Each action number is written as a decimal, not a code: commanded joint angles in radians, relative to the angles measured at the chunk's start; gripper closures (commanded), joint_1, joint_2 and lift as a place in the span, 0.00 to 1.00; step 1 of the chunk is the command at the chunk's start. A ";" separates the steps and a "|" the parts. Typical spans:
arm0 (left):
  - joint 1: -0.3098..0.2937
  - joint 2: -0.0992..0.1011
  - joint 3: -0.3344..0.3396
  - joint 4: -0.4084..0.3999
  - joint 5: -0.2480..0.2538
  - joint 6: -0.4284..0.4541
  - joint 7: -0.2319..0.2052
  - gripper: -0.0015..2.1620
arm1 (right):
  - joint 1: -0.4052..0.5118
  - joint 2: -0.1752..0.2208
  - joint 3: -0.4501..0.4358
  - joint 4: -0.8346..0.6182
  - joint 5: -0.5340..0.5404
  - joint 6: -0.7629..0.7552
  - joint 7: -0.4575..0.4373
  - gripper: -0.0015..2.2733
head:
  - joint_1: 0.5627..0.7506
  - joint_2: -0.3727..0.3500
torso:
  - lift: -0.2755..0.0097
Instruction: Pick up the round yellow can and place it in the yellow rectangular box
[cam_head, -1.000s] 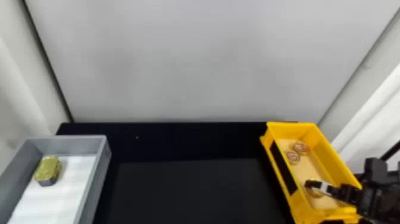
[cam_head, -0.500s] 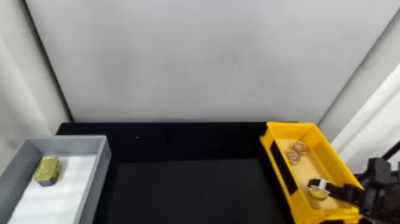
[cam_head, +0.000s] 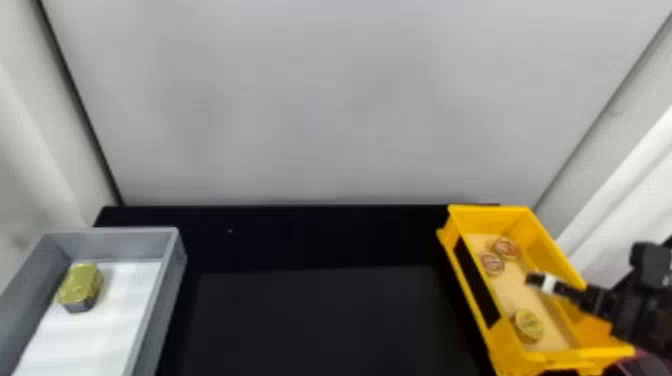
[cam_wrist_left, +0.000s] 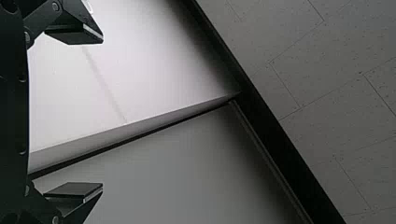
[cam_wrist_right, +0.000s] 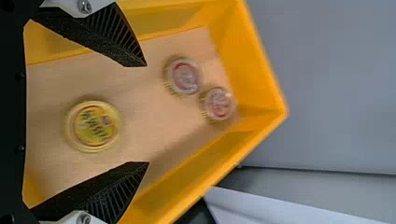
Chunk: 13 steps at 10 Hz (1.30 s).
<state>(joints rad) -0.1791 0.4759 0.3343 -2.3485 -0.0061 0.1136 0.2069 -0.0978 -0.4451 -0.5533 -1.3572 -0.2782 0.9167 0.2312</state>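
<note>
Near the front end inside the yellow rectangular box (cam_head: 570, 355), the round yellow can (cam_head: 529, 324) lies flat on the floor. My right gripper (cam_head: 542, 282) is over the box, farther back than the can and apart from it. In the right wrist view, the can (cam_wrist_right: 93, 126) is fully in sight below the right gripper (cam_wrist_right: 147, 114), whose two fingers stand wide apart with nothing held. The left gripper (cam_wrist_left: 102, 113) is idle and open in the left wrist view, against pale panels and ceiling tiles.
Two smaller round cans (cam_wrist_right: 184, 76) with red and white lids lie at the box's far end. A grey box (cam_head: 175, 280) with a gold-topped tin (cam_head: 80, 285) stands at the left of the black table (cam_head: 320, 320). A grey panel rises behind.
My right gripper, at the yellow can half a second ago, has moved up and away from it toward the box's back. The can stays on the box floor, now uncovered.
</note>
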 joint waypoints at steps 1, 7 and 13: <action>0.004 -0.006 0.008 -0.002 0.000 0.002 0.000 0.07 | -0.017 0.003 0.029 -0.295 -0.009 -0.048 -0.033 0.01 | 0.70 0.28 | 0.96; 0.038 -0.026 0.086 -0.015 -0.002 -0.020 0.010 0.07 | -0.211 -0.029 0.243 -0.962 0.163 -0.275 -0.446 0.03 | 0.70 0.28 | 0.96; 0.050 -0.005 0.145 -0.026 -0.005 -0.040 0.037 0.07 | -0.497 -0.052 0.460 -1.027 0.484 -0.611 -0.467 0.03 | 0.70 0.28 | 0.96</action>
<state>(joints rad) -0.1374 0.4684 0.4714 -2.3741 -0.0098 0.0801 0.2406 -0.5593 -0.4789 -0.1470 -2.3683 0.1802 0.3532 -0.2254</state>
